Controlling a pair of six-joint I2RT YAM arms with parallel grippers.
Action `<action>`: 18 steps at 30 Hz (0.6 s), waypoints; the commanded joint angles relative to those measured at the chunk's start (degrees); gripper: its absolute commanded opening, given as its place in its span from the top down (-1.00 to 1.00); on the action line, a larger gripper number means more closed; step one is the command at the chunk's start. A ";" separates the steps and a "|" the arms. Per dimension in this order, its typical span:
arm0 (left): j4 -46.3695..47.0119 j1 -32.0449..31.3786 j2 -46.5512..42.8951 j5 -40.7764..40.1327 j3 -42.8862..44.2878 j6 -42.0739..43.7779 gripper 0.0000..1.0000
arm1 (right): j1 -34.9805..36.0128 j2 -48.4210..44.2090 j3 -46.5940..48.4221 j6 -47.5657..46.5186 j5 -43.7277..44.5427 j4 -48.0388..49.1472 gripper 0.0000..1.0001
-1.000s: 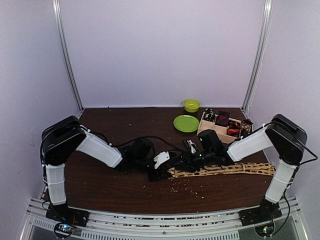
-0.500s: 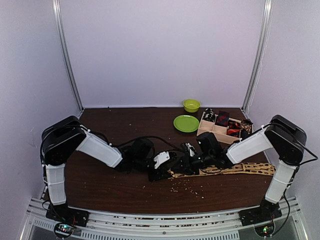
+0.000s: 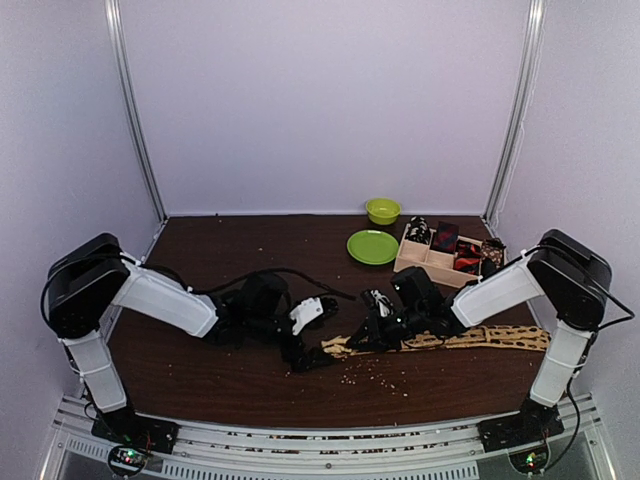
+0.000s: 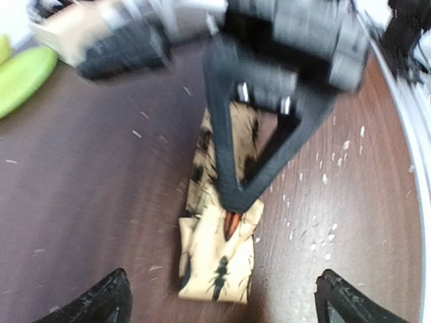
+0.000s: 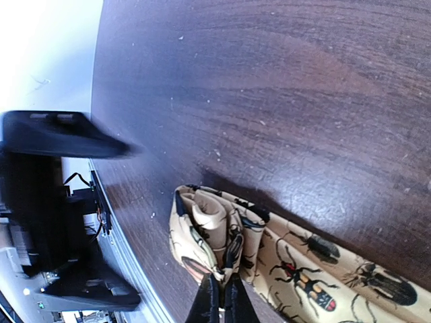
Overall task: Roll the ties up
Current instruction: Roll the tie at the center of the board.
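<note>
Crumbs (image 3: 375,372) lie on the table (image 3: 200,372) just in front of the tie (image 3: 480,338). The tie lies flat from the right side toward the centre, its left end folded over itself. The right gripper (image 5: 219,296) is closed to a point on a layer of that fold, and its fingers hide the exact spot pinched. The left gripper (image 4: 222,299) is spread wide and holds nothing. Only its fingertips (image 4: 101,299) show, cut off at the frame edge, one on each side of the tie's end and clear of it. From above, both grippers are dark, with the tie's end showing in the gap between them. Farther back, the tray (image 3: 406,257) holds small bundles (image 3: 445,237), its near edge behind the right arm. The plate (image 3: 372,246) and bowl (image 3: 382,210) stand beyond.
</note>
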 commanded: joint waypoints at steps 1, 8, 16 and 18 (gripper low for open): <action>8.01 0.14 -8.78 -6.26 -4.04 -2.48 -0.95 | -0.53 1.34 -0.20 -1.42 0.78 -1.43 1.00; 7.98 1.03 -4.65 -4.77 -1.29 -7.54 -0.96 | -1.07 1.43 0.76 -2.28 0.10 -2.50 1.00; 14.52 0.17 2.14 0.08 -1.54 -4.55 -0.96 | -1.42 2.08 1.52 -3.25 -0.67 -4.08 1.00; 12.86 -0.22 5.40 1.37 0.55 -2.60 -0.96 | -1.42 2.23 1.72 -3.37 -0.90 -4.28 1.00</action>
